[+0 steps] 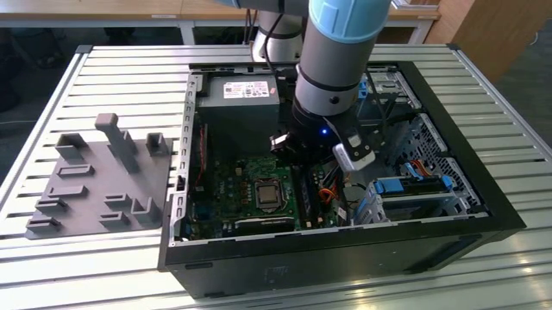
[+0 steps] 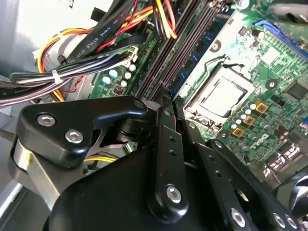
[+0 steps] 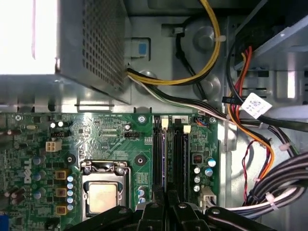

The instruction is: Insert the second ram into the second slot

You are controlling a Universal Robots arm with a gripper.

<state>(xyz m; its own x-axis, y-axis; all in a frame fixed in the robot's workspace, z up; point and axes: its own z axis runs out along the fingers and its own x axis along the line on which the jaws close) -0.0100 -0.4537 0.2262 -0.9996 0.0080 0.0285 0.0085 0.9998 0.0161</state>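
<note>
Navy-blue and thin, the second ram (image 2: 202, 45) stands on its long edge in the bank of memory slots (image 3: 179, 159), just beside the processor socket (image 3: 103, 192) and between it and the bundled cables (image 3: 262, 159). Its long axis runs along the slots, one end pointing toward the power supply (image 1: 240, 106) at the far side of the case and the other toward the near wall. The gripper (image 3: 166, 192) sits over the near end, its black fingers (image 3: 158, 191) drawn close on either side of the stick's top edge and pinching it. How deep the stick sits in its slot I cannot tell.

In the first wrist view the stick is seen edge-on from above, a fine purplish line (image 3: 165, 159) between dark slots with pale latches at the far end. The second wrist view looks along it from low down and shows its side face with a row of small black chips. The exterior view takes in the arm (image 1: 337, 58) reaching straight down into the case.

Inside the open black computer case (image 1: 345, 258) lie the green motherboard (image 3: 96, 132), the grey power supply, the cables and, at the exterior view's right, drive bays with bright blue brackets (image 1: 414, 184). The case rests on a slatted metal table (image 1: 129, 71); at the exterior view's left lies a grey holder tray (image 1: 86, 194) with upright posts.
</note>
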